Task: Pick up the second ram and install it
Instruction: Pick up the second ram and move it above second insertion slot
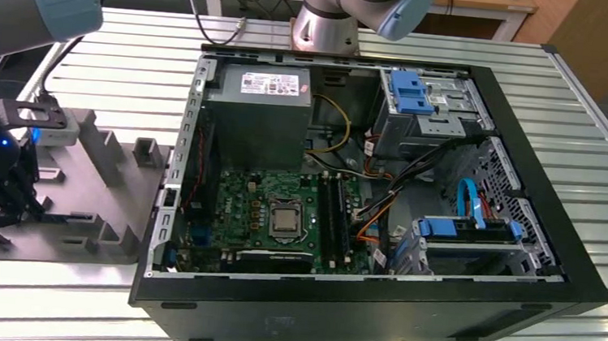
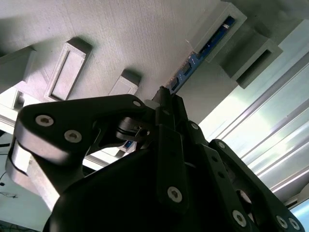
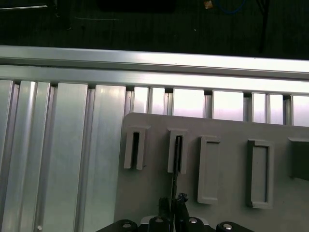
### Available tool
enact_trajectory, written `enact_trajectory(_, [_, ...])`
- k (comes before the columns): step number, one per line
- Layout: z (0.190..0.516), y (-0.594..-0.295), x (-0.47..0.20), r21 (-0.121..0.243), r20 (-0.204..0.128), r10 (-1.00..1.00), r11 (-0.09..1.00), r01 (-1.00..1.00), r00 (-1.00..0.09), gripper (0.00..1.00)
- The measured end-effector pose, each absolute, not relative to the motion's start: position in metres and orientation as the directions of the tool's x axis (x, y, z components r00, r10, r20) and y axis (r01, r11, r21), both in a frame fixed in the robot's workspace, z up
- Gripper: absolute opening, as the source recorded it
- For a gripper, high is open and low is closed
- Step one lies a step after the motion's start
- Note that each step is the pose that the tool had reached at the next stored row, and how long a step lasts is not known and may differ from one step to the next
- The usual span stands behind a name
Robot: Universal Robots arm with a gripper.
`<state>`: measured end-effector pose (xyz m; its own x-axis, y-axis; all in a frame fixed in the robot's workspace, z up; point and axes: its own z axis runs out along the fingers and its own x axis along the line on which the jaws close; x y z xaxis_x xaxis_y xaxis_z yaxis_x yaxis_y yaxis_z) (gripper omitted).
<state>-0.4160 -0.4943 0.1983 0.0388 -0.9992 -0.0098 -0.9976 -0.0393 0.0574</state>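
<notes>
The second ram [image 2: 187, 68] is a slim dark blue board standing on edge in a slot of the grey holder block [image 2: 120, 34]. In the first wrist view the second ram [image 3: 176, 153] appears as a thin dark edge in one of the slots of the holder block [image 3: 145, 193]. My gripper [image 2: 166, 99] has its black fingers pressed together on the near end of the stick, which still sits in its slot. The same grip shows at my gripper [image 3: 174, 202] in the first wrist view. In the exterior view my gripper [image 1: 0, 195] hangs over the holder block [image 1: 99, 154], on that view's left.
An open black computer case [image 1: 556, 280] lies on the ribbed aluminium table [image 1: 598, 161], with a green motherboard [image 1: 246, 207] and long black memory slots [image 1: 333, 213] inside. A grey power supply [image 1: 257, 110] and blue drive bays [image 1: 413, 94] fill the case's far end. Cables run across the interior.
</notes>
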Motion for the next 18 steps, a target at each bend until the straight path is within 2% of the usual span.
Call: enact_trajectory(18, [0.1983,-0.4907,-0.4160,0.057,-0.010,-0.999,-0.039,-0.998,0.039,0.19])
